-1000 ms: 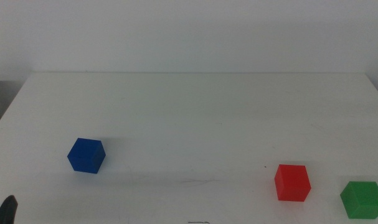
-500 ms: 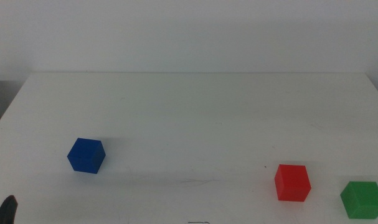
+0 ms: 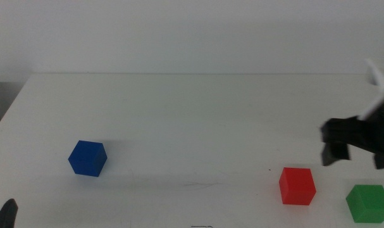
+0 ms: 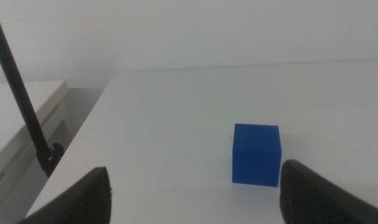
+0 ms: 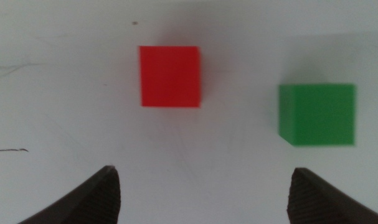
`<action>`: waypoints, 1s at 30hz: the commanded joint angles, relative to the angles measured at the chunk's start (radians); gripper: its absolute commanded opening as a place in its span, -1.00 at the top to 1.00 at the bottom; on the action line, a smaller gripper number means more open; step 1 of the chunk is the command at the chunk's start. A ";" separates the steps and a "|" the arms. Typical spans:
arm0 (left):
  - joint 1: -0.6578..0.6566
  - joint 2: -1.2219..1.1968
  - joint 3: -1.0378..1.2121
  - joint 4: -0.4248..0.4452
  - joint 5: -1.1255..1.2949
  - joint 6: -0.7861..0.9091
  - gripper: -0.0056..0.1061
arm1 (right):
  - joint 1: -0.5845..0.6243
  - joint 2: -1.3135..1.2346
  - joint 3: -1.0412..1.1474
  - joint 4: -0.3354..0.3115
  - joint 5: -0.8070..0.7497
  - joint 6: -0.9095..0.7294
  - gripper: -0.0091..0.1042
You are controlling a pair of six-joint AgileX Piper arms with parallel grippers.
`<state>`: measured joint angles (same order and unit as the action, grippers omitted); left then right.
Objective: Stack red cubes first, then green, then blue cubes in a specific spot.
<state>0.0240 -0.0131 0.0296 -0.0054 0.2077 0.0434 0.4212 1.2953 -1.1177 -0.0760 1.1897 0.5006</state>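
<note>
Currently the right gripper [image 3: 356, 152] hangs above the white bench [image 3: 198, 114] at its right side, a little behind the red cube [image 3: 297, 185] and the green cube [image 3: 369, 202], touching neither. Its two dark jaws stand wide apart with nothing between them; the right wrist view looks straight down on both cubes, the red cube [image 5: 170, 76] and the green cube [image 5: 317, 113] lying just beyond the jaw tips. Those two cubes sit near each other along the front right of the bench, apart, each flat on the surface, the green one closer to the right edge. The blue cube [image 3: 88, 158] rests alone well away at the front left, turned slightly so a corner faces the camera. The left gripper [image 4: 192, 199] waits raised at the front left corner of the bench, its jaws spread wide and empty, with the blue cube [image 4: 256, 154] on the bench ahead of them, nearer one jaw than the other.
</note>
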 commanded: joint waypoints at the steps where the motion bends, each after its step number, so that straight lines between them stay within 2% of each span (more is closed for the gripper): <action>1: -0.002 -0.020 -0.004 -0.008 -0.076 -0.011 -0.75 | 0.025 0.037 -0.070 -0.019 -0.020 0.002 -0.82; 6: -0.002 -0.020 -0.004 -0.008 -0.076 -0.011 -0.75 | 0.037 0.124 -0.134 -0.008 -0.030 0.002 -0.82; 11: -0.002 -0.020 -0.004 -0.008 -0.076 -0.011 -0.75 | 0.037 0.187 -0.135 -0.020 -0.051 -0.001 -0.82; 18: -0.002 -0.020 -0.004 -0.008 -0.076 -0.011 -0.75 | 0.037 0.299 -0.136 0.014 -0.048 -0.041 -0.82; 30: -0.002 -0.020 -0.004 -0.008 -0.076 -0.011 -0.75 | 0.001 0.420 -0.136 0.020 -0.118 -0.054 -0.82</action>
<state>0.0240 -0.0131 0.0296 -0.0054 0.2077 0.0434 0.4386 1.7464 -1.2241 -0.0452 1.0882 0.4558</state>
